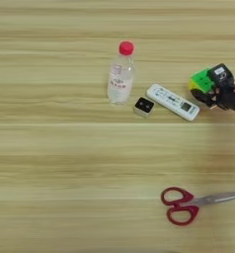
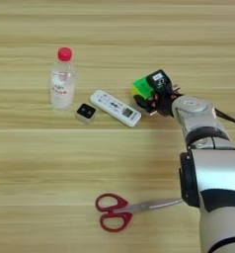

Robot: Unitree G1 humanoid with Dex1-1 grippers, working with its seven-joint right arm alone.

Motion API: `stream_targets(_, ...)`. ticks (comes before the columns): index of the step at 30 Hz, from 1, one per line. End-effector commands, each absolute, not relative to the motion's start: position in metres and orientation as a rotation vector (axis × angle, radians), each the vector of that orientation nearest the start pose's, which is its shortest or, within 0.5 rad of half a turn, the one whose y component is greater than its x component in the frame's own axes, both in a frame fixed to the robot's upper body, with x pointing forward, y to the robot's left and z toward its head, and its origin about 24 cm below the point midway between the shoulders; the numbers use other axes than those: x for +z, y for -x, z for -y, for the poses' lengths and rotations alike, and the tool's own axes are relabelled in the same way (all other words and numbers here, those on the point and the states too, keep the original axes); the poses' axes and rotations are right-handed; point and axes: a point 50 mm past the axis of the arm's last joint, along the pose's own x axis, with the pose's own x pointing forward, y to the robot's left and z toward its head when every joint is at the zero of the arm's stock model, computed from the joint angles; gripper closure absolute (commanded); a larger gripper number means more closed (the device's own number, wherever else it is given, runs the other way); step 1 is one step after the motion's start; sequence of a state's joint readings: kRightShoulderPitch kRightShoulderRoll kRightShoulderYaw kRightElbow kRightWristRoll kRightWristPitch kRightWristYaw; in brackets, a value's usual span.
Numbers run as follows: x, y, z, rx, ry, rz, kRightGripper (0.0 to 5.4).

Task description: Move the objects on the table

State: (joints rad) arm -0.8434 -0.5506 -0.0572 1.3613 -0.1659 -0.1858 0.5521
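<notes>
The blocky puzzle cube [image 2: 143, 88] is held tight between the black fingers of the right gripper [image 2: 150, 93], just right of the flat white remote [image 2: 115, 107]. Shiny red-handled scissors [image 2: 124, 210] lie nearer on the wooden table [image 2: 50, 163].

Light wooden table [image 1: 50, 163] w/ horizontal grain under me: clear red-capped bottle [image 1: 121, 74] upright at centre, small black-topped cube [image 1: 143, 106] just beside it, white remote [image 1: 173, 102] lying diagonal, red-handled scissors [image 1: 186, 203] nearer me, handles left.
</notes>
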Motion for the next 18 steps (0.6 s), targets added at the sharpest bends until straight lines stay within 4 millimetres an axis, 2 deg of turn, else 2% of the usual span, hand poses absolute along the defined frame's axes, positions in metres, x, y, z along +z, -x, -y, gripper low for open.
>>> stream_targets(1, 0.0983, -0.3645, 0.2964, 0.236, 0.483, -0.352, 2.09)
stream_targets(13, 0.0923, -0.362, 0.297, 0.246, 0.492, -0.388, 2.09)
stream_targets(14, 0.0923, -0.3619, 0.2971, 0.246, 0.492, -0.389, 1.8)
stream_targets(18, 0.0927, -0.362, 0.2973, 0.243, 0.494, -0.388, 1.29)
